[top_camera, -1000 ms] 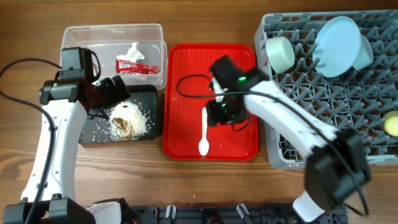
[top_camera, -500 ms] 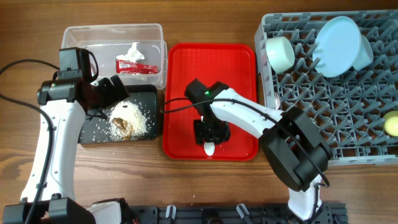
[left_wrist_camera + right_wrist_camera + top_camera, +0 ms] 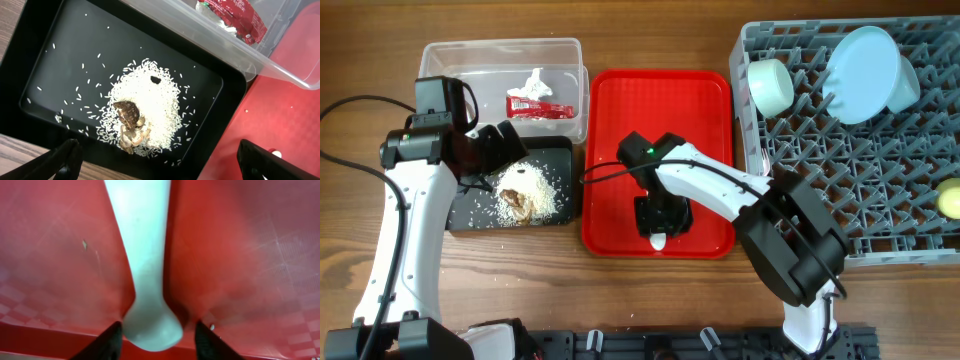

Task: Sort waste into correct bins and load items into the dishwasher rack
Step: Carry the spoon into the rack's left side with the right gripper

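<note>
We see the right end effector point(image 3: 660, 215) lowered onto the red tray point(image 3: 705, 100). Its two fingers are parted and straddle the bowl end of the white plastic spoon point(image 3: 142, 255), not yet clamped on it. We judge it sits low and centred so that closing would pinch the spoon at its widest part. The spoon lies flat directly beneath, smooth, pale and glossy, its handle running away from the fingers. The grey dishwasher rack point(image 3: 840, 180), well off to this end effector's right, holds a pale blue plate point(image 3: 865, 60), a pale green bowl point(image 3: 770, 87) and a yellow cup point(image 3: 950, 198). The left end effector point(image 3: 162, 157) hangs wide open, holding nothing, above the black tray point(image 3: 50, 60). White rice and brown scraps point(image 3: 145, 105) lie heaped just below it. The clear tub point(image 3: 450, 60) beyond holds the red-and-white wrapper point(image 3: 540, 105).
</note>
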